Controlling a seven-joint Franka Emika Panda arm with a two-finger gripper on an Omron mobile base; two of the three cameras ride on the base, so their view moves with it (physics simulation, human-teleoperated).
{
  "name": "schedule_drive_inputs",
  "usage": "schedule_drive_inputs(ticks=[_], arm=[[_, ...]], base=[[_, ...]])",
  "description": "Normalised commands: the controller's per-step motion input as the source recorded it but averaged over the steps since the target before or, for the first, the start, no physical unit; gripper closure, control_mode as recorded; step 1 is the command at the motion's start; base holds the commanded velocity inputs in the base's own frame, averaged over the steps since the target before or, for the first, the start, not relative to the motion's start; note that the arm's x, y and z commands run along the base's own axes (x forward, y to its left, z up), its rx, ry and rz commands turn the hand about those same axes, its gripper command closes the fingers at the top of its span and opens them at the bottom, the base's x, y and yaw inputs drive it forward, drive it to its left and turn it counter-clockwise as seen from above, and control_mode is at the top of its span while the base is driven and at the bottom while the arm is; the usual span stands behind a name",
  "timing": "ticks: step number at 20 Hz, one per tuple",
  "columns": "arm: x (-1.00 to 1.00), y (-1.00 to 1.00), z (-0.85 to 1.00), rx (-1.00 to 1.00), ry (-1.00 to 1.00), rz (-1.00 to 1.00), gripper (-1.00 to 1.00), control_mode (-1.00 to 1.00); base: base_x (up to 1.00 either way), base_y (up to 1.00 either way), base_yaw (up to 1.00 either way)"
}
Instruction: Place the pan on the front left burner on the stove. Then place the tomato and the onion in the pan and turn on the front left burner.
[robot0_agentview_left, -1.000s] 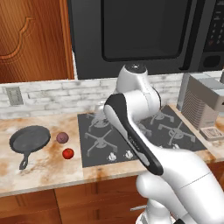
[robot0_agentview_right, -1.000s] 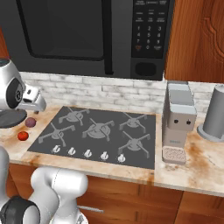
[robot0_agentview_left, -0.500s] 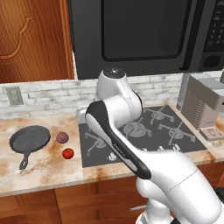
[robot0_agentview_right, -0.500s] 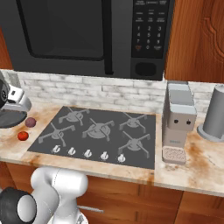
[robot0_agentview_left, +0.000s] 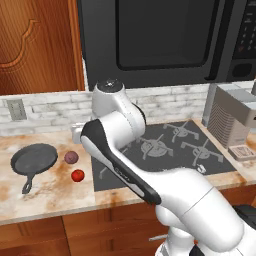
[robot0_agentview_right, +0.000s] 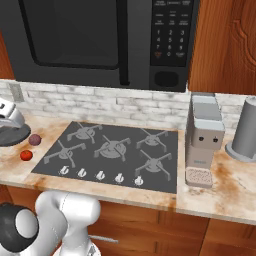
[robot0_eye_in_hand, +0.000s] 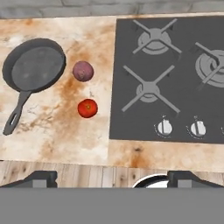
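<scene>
Since nothing is on the stove yet, the first object to handle is the round shallow dark grey cast-iron skillet (robot0_eye_in_hand: 34, 68), sitting on the counter at upper left of the hand view, well apart from the flat dark grey cooktop (robot0_eye_in_hand: 175, 122). It looks heavy and rigid, probably slick metal; best hold is likely the short straight handle (robot0_eye_in_hand: 15, 114), which points toward lower left, though a grip that far from the bowl may let it tip. Between pan and stove lie the small dull purple-maroon onion (robot0_eye_in_hand: 82, 71) and, just below it, the small glossy red tomato (robot0_eye_in_hand: 87, 108); both are round, likely to roll, and the tomato is probably soft, so squeeze lightly. The gripper (robot0_eye_in_hand: 111, 177) has its fingers spread wide at the bottom of the hand view, holding nothing, high above the counter edge. The grey spider-shaped front left burner grate (robot0_eye_in_hand: 149, 89) is bare, silvery knobs (robot0_eye_in_hand: 164, 127) below it. Speckled beige stone counter (robot0_agentview_left: 50, 190), white brick backsplash, black microwave (robot0_agentview_right: 100, 40) above, wooden cabinets.
</scene>
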Motion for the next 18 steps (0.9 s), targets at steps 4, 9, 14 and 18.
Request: schedule_drive_inputs(ticks=[4, 9, 14, 18], arm=[[0.0, 0.35, -0.14, 0.0, 0.1, -0.04, -1.0, -1.0], [0.0, 0.38, -0.22, 0.0, 0.12, -0.05, -1.0, -1.0], [0.0, 0.39, -0.17, 0.0, 0.07, -0.04, -1.0, -1.0], [0.0, 0.39, -0.16, 0.0, 0.04, -0.02, -1.0, -1.0]], base=[[0.0, 0.0, 0.0], [0.0, 0.0, 0.0], [0.0, 0.0, 0.0], [0.0, 0.0, 0.0]])
